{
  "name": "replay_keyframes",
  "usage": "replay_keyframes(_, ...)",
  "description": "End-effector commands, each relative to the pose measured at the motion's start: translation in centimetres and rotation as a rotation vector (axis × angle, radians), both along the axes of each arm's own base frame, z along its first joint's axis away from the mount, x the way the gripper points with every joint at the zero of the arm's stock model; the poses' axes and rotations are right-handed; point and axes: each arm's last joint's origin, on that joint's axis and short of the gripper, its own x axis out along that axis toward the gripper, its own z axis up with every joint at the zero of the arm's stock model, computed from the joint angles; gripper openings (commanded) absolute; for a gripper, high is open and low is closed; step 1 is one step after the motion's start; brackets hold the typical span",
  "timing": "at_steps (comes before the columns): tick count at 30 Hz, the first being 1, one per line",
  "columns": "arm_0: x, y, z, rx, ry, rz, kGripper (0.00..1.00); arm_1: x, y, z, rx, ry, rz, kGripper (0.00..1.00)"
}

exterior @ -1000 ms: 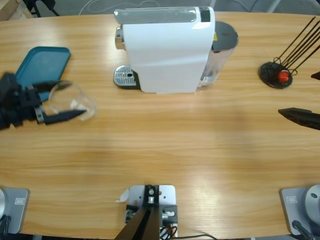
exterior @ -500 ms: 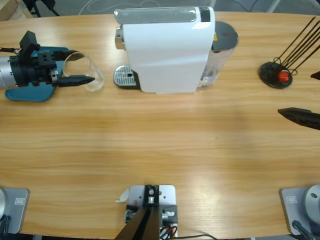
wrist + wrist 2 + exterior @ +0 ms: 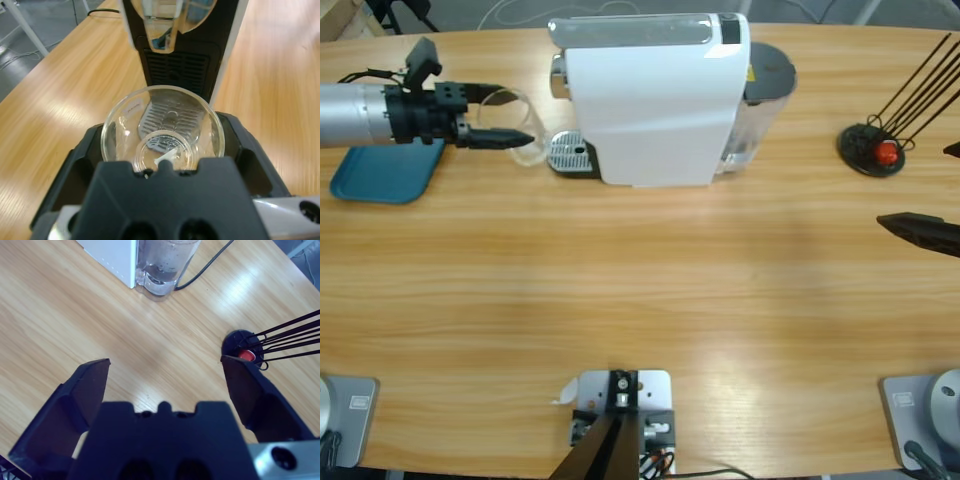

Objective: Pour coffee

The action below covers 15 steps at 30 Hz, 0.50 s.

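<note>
The left gripper [image 3: 505, 117] held a clear glass tumbler [image 3: 162, 131] clamped between its fingers, just left of the white coffee machine [image 3: 655, 100] at the far side of the surface [image 3: 640, 290]. In the left wrist view the tumbler stood upright in front of the machine's perforated drip tray [image 3: 172, 116], with the spout [image 3: 161, 27] above and farther in. No coffee was visible in the tumbler; its base looked dry, so the coffee presumably remained inside the machine.

The step in hand appeared to be placing the tumbler under the spout. To do it well, the glass should be kept upright and carried rightward until its mouth sat centred below the spout, then lowered until the base rested flat on the drip tray before the fingers released. The rim should clear the spout, and the fingers should not strike the machine housing.

A teal tray [image 3: 382, 172] lay on the surface at the far left, beneath the arm. The right gripper [image 3: 165, 377] hung over bare surface at the right with its fingers spread wide apart, holding nothing, near a black wire stand [image 3: 245, 350] with a red item at its base.
</note>
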Motion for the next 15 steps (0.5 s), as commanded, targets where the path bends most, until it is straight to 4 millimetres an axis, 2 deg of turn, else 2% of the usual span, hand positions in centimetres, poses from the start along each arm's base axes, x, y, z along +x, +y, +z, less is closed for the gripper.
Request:
replay_keyframes(1,1.1,-2.4,-1.0,0.067,0.057,-0.018,0.000,0.3,0.1,-1.0,-0.027,0.015,-0.031,1.000)
replay_keyframes(15,2.0,-3.7,-1.3,0.064,0.061,-0.031,0.000,0.4,0.2,-1.1,-0.028,0.019,-0.032,1.000)
